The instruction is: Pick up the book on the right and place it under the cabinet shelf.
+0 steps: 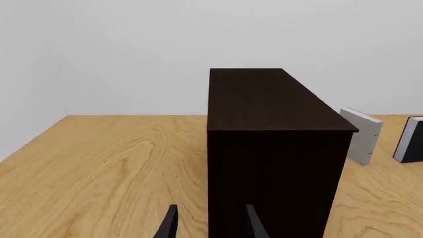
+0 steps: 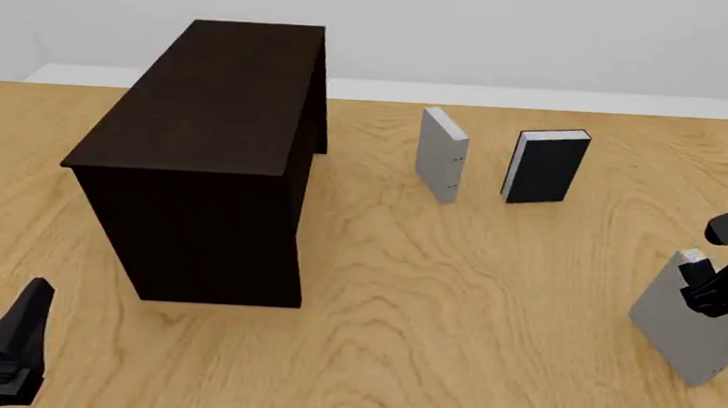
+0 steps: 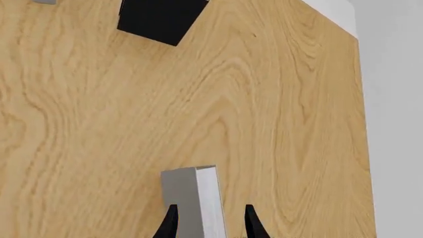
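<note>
1. Setting: pale plywood surface [image 2: 459,293] against a plain white wall; simulator render.

2. Cabinet shelf [image 2: 211,149]: large, near-black box with a flat top, standing on the surface. Taken as the landmark for every entry below.

3. Book [image 2: 694,329]: light grey hardcover, well to the right of the cabinet shelf and nearer the arms' side than its front face. It stands upright on the surface. Its long axis runs roughly upright.

4. Right end effector [image 2: 709,288]: far right of the cabinet shelf, at the book's upper edge. In the right wrist view its fingers [image 3: 172,223] stand either side of the grey slab; judged open, not yet gripping the book.

5. Left end effector [image 2: 14,345]: in front of the cabinet shelf's near left corner, fingers apart, carrying nothing.

6. Other grey book [image 2: 441,155] and black book [image 2: 547,165]: upright, just right of the cabinet shelf, toward the wall.

7. Governing relation: the cabinet shelf lies well to the left of the book, across bare surface. The right arm is at the book; the left is nearer the destination but idle.
</note>
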Available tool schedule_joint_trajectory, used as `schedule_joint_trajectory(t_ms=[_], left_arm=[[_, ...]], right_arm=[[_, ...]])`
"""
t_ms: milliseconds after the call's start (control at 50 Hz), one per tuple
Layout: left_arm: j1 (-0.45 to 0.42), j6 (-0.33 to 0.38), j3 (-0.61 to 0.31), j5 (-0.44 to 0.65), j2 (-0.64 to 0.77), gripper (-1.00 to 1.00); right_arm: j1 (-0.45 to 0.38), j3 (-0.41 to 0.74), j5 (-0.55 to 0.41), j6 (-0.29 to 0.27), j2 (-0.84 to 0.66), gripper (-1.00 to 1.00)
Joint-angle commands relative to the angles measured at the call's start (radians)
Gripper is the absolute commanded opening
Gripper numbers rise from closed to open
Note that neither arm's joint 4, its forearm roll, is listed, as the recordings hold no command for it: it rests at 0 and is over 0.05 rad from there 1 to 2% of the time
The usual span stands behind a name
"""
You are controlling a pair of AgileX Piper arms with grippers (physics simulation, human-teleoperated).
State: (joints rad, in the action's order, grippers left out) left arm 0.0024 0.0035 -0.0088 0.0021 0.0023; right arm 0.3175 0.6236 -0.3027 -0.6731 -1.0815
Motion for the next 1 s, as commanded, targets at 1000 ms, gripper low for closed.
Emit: schedule_joint_trajectory(t_ms=[1000], left_arm=[[-0.001,0.009,-0.007,0.007,0.005,1.0]], right_arm=[[0.056,-0.063,0.163,-0.007,-0.182,1.0]])
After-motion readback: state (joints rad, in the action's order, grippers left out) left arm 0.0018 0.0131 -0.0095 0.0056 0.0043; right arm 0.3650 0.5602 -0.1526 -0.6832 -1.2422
